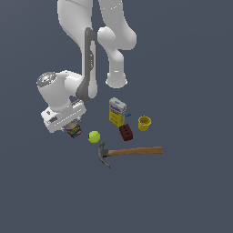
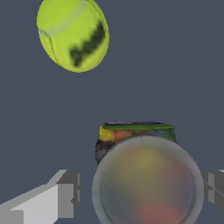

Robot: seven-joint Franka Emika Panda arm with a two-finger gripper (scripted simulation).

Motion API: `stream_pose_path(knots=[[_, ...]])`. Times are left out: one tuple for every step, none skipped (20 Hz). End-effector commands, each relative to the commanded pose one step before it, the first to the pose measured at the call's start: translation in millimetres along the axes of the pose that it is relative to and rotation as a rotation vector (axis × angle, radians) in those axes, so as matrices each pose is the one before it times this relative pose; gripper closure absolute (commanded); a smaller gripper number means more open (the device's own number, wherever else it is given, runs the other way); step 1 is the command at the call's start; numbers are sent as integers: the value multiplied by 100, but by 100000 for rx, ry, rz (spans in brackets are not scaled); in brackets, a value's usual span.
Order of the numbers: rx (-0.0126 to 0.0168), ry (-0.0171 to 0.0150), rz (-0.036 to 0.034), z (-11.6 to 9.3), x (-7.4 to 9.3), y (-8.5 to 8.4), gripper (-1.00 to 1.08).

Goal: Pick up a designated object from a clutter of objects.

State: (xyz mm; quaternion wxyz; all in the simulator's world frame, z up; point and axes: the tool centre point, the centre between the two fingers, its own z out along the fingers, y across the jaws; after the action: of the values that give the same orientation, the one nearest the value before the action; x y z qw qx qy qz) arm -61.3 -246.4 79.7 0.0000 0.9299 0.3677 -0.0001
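Wrist view: short can (image 2: 146, 175), silvery-grey top, red-green-blue label.

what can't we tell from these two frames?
- Contact: in the wrist view the fingers flank the can, but whether the pads touch it is unclear.
- Can label: blurred in the wrist view, too small to read in the exterior view.
- Box print: too small to read, exterior view.
- Arm base: cut off by the exterior view's upper edge.

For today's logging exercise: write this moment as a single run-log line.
phase: grasp approach | gripper: open, fingers either side of can | tennis ball: nearby, apart | can: not lifted
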Motion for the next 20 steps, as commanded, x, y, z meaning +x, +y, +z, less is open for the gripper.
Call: stream_pose_path(knots=[[4,-15,-49,1141,-31,-21,-92],[-4,9,-68,324,25,0,-92],[0,0,0,262,-5,16,-92],[0,0,0,200,-2,16,-92],[0,0,0,140,0,15,-92],[0,0,0,83,1,10,-92],[4,34,-60,23,29,-7,-92],[0,0,0,0,0,0,108],[0,0,0,0,0,0,108],[0,0,0,0,0,0,108],[0,0,0,0,0,0,108],[0,0,0,0,0,0,108],[0,0,0,0,0,0,108],[0,0,0,0,0,0,108],[0,0,0,0,0,0,108],[0,0,0,0,0,0,108],[0,0,0,0,0,0,108],[-196,58,58,-115,-23,83,108],[0,0,0,-22,20,-14,108],[0,0,0,-66,61,-41,108]])
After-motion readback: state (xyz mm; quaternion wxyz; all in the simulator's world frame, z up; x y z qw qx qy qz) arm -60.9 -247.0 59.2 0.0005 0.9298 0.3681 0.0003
